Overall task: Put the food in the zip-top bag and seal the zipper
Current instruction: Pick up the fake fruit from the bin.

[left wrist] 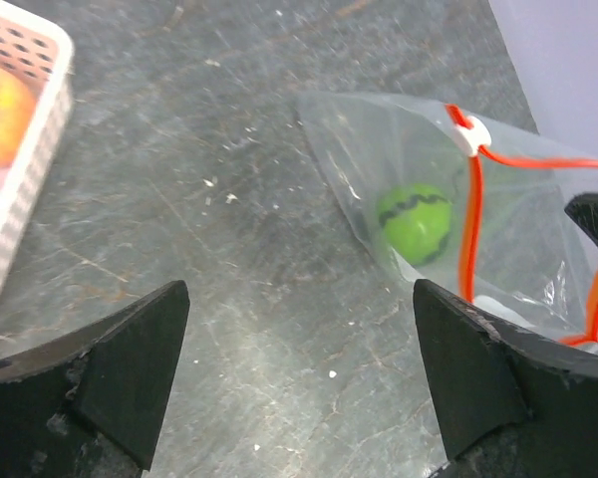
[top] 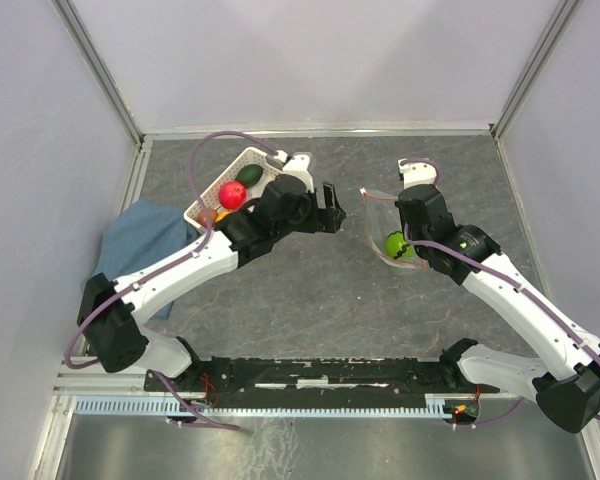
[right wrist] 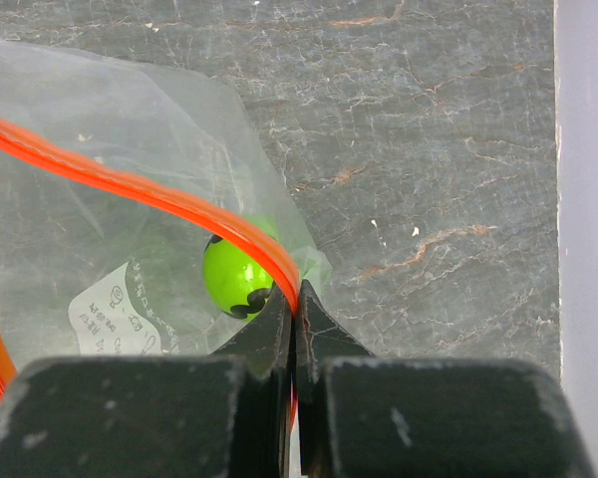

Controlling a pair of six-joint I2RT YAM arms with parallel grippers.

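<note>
The clear zip-top bag lies right of centre with its red-orange zipper and white slider showing. A green round fruit sits inside it, also seen in the left wrist view and the right wrist view. My right gripper is shut on the zipper strip at the bag's mouth edge. My left gripper is open and empty, above bare table left of the bag. The red apple, dark green avocado and a peach lie in the white basket.
A blue cloth lies at the left beside the basket. The basket's corner shows in the left wrist view. Grey walls close in the table at the left, right and back. A black rail runs along the near edge.
</note>
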